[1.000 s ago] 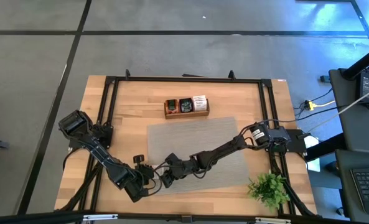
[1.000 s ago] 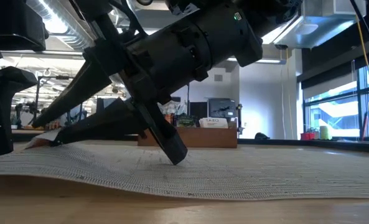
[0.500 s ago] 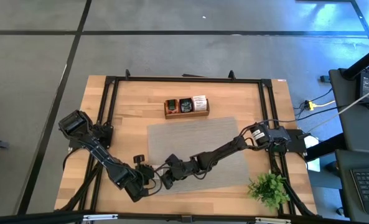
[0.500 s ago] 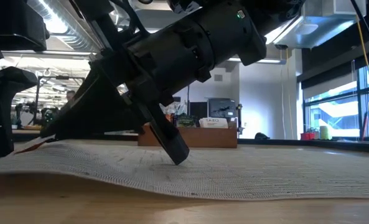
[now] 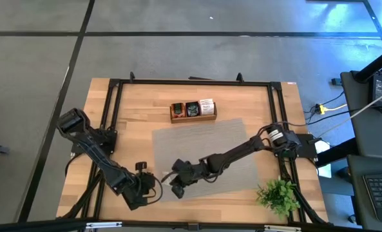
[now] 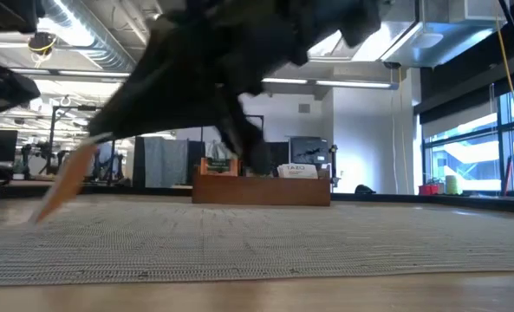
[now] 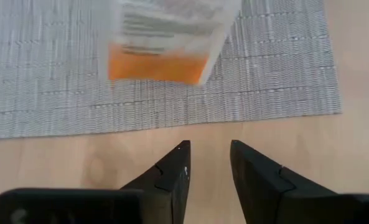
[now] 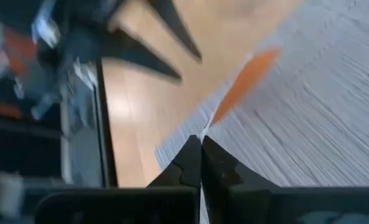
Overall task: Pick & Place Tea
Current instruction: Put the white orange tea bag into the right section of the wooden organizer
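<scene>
On the grey woven mat (image 5: 203, 154) the right gripper (image 5: 178, 188) pinches an orange-and-white tea sachet (image 7: 165, 37) edge-on, lifted; the left gripper (image 7: 208, 163) waits beside, parted and empty. Pick seems done; next comes carrying it to the wooden tray (image 5: 192, 111).

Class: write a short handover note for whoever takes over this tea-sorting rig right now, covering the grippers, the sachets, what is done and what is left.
Right gripper: shut on a white-and-orange tea sachet, held clear of the grey mat at the corner nearest the left arm.
Left gripper: open, empty, over bare wood beside that corner.
Wooden tray: at the table's far side, sachets already in its compartments.
Small dark square above the wood: part of the left gripper.
Left to do: carry the held sachet to the tray and release it.
</scene>
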Controlling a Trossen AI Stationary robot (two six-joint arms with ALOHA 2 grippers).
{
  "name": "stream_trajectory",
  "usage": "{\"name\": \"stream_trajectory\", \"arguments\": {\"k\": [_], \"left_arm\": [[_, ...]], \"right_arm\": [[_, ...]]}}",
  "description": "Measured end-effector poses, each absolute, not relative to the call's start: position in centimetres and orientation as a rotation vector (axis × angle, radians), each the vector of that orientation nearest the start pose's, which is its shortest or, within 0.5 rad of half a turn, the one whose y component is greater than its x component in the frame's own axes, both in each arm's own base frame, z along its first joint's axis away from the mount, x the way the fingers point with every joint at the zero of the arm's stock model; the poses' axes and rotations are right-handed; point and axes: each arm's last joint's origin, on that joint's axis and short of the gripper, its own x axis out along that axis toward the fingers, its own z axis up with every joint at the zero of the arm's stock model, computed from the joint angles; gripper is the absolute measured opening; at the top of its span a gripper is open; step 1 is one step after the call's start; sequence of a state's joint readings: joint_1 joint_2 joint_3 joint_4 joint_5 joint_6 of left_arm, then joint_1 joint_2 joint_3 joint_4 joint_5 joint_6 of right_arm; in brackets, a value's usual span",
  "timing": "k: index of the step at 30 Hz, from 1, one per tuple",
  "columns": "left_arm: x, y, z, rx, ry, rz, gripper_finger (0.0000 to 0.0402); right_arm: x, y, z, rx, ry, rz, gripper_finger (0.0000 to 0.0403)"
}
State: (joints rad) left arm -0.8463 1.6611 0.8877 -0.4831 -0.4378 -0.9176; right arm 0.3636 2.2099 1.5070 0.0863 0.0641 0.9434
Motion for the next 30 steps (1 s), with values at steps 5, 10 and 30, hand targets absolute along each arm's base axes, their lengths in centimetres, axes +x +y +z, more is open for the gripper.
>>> {"name": "stream_trajectory", "arguments": {"k": [5,10,30], "left_arm": [[19.8,-20.9,16.1,-0.068,1.002,0.091,0.0107],[19.9,-20.6,17.0,-0.085,0.964,0.099,0.011],[21.5,-18.6,17.2,-0.043,0.951,0.169,0.0111]], "right_arm": [[43.8,15.2,18.3,0.596,0.879,0.008,0.0002],[42.1,12.2,23.6,0.308,1.131,-0.146,0.0002],[38.1,-8.4,29.4,-0.139,1.619,-0.173,0.0004]]}}
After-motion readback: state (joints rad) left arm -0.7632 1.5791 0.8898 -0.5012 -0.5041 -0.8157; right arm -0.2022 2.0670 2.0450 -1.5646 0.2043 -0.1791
